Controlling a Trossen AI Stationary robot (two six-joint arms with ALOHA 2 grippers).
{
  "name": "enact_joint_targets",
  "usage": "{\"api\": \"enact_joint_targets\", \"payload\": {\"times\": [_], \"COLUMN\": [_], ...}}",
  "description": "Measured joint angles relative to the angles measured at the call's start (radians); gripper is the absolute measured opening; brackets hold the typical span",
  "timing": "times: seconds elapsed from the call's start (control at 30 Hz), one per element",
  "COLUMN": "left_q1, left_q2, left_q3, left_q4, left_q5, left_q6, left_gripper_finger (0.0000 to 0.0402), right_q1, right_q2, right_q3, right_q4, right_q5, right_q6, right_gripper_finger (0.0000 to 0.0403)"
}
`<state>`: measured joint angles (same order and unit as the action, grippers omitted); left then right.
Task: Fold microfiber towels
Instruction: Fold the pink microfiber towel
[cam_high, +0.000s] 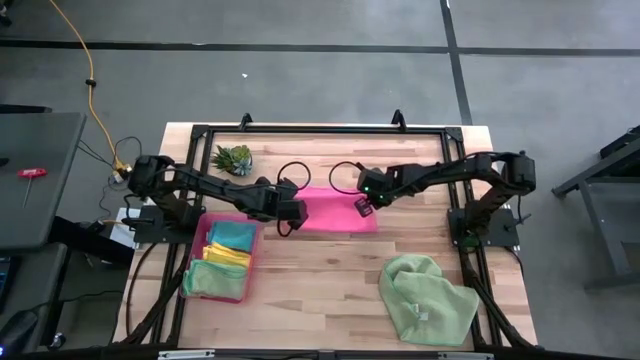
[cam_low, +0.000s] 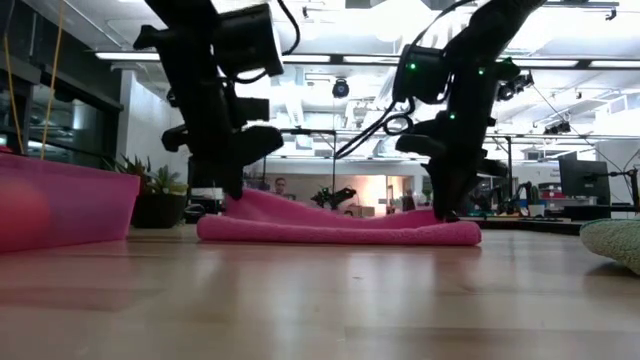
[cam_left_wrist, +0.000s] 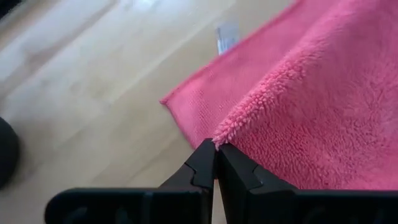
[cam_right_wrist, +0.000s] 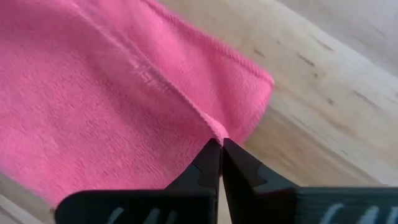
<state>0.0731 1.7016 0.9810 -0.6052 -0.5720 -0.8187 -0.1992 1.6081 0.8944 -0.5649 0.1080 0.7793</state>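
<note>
Near the table's (cam_high: 330, 290) middle, the left gripper (cam_high: 293, 213) and right gripper (cam_high: 363, 204) each pinch the pink towel's (cam_high: 335, 212) end edges.

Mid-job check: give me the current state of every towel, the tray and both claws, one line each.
Hot pink microfiber towel: folded over on the table, an edge pinched at each end.
Pale green microfiber towel: crumpled, unfolded, near the table's front right.
Translucent pink rectangular tray: holds teal, yellow and pale green cloths.
Left claw: shut on the pink towel's edge.
Right claw: shut on the pink towel's edge.
</note>
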Motion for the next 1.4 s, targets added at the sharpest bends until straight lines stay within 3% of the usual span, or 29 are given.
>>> {"api": "enact_joint_targets", "payload": {"times": [0.57,0.73,0.87,1.2,1.4], "left_q1": [0.000,0.000,0.000,0.009,0.042], "left_q2": [0.011,0.011,0.011,0.011,0.002], "left_q3": [0.000,0.000,0.000,0.000,0.000], "left_q4": [0.004,0.004,0.001,-0.019,-0.130], "left_q5": [-0.023,-0.081,-0.125,-0.189,-0.188], "left_q6": [-0.008,0.024,0.071,0.155,0.168], "left_gripper_finger": [0.0005,0.0019,0.0051,0.0148,0.0185], "right_q1": [-0.024,-0.024,-0.029,-0.086,-0.125], "right_q2": [0.000,0.000,0.000,-0.017,-0.065], "right_q3": [0.000,0.000,0.000,0.000,0.000], "right_q4": [0.024,0.028,0.031,0.032,0.032], "right_q5": [0.010,0.035,0.077,0.094,0.106], "right_q6": [0.044,0.058,0.052,-0.067,-0.134], "right_gripper_finger": [0.0000,0.0005,0.0041,0.0187,0.0225]}}
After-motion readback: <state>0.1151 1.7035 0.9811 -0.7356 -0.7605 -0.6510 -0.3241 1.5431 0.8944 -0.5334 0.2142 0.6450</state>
